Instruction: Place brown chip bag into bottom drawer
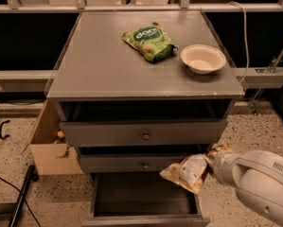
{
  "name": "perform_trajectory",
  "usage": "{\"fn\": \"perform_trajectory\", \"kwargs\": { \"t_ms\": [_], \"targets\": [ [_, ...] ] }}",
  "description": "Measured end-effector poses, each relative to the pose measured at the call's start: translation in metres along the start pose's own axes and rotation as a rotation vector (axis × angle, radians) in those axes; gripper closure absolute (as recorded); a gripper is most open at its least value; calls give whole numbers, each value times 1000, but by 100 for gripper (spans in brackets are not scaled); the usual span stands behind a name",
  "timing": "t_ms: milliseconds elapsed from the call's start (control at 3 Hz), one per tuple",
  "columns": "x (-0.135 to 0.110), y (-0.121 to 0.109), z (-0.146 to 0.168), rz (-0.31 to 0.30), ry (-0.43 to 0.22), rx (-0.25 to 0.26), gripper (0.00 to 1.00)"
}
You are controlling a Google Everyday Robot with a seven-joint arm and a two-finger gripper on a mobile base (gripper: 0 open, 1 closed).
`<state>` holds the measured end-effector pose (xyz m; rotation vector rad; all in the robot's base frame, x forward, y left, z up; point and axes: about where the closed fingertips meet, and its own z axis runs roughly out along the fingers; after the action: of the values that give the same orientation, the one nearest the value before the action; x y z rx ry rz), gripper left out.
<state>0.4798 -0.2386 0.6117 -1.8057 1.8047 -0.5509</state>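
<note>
The brown chip bag (190, 171) hangs in the air, tilted, white label panel facing us, pinched at its upper right end by the pincer (211, 163), which is clenched on the bag's crinkled edge. The bag sits in front of the right end of the middle drawer (127, 163) and over the right side of the bottom drawer (141, 198), which is pulled out with its dark inside showing and nothing visible in it. The white arm (259, 186) reaches in from the lower right. Above, the top drawer (143, 132) is partly out too. Up on the desk (98, 65), a green snack bag (149, 41) lies just beside a white bowl (203, 58). A cardboard box (48, 157) stands on the floor at the left.
</note>
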Motion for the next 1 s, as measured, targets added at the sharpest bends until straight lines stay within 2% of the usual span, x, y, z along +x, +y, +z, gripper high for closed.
{"fn": "perform_trajectory", "kwargs": {
  "t_ms": [333, 667, 1000],
  "targets": [
    [-5, 23, 26, 21, -34, -43, 100],
    [-20, 71, 72, 63, -100, -127, 100],
    [-34, 101, 97, 77, -148, -165, 100]
  ]
}}
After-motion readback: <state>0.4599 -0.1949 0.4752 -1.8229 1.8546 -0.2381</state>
